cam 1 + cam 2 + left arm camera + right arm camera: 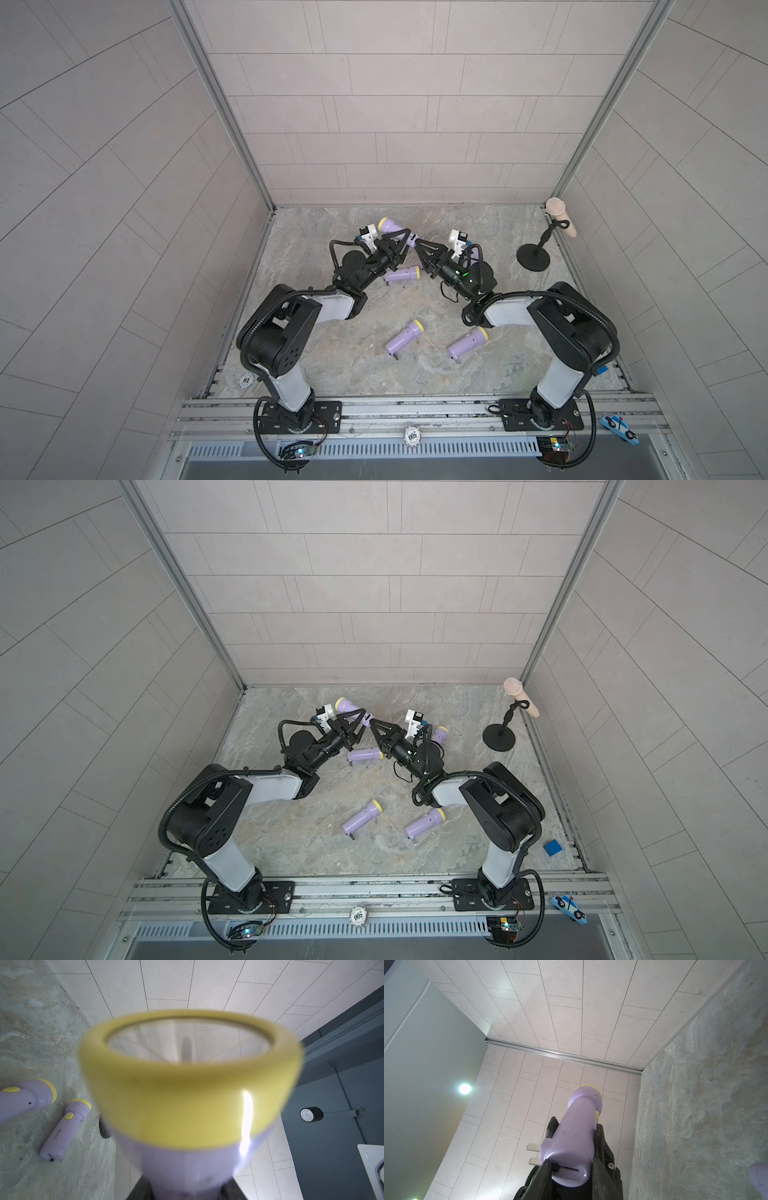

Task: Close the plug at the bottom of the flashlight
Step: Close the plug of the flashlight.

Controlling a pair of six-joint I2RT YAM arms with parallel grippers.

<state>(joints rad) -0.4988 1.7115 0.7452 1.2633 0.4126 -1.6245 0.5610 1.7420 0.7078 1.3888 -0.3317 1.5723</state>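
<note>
Marbled tabletop [353,374]; flashlight [390,226] in left hand [401,238]

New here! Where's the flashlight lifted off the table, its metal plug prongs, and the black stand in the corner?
held flashlight [390,227]: in a top view, on its purple head.
plug prongs [532,1147]: right wrist view, on one metal blade.
black stand [533,257]: in a top view, on its round base.

- A lilac flashlight [402,274] is laid on the marbled bench [353,374], near the jaws.
- A second flashlight [403,338], a third flashlight [467,343] and a black stand [533,257] are set well apart from them.
</note>
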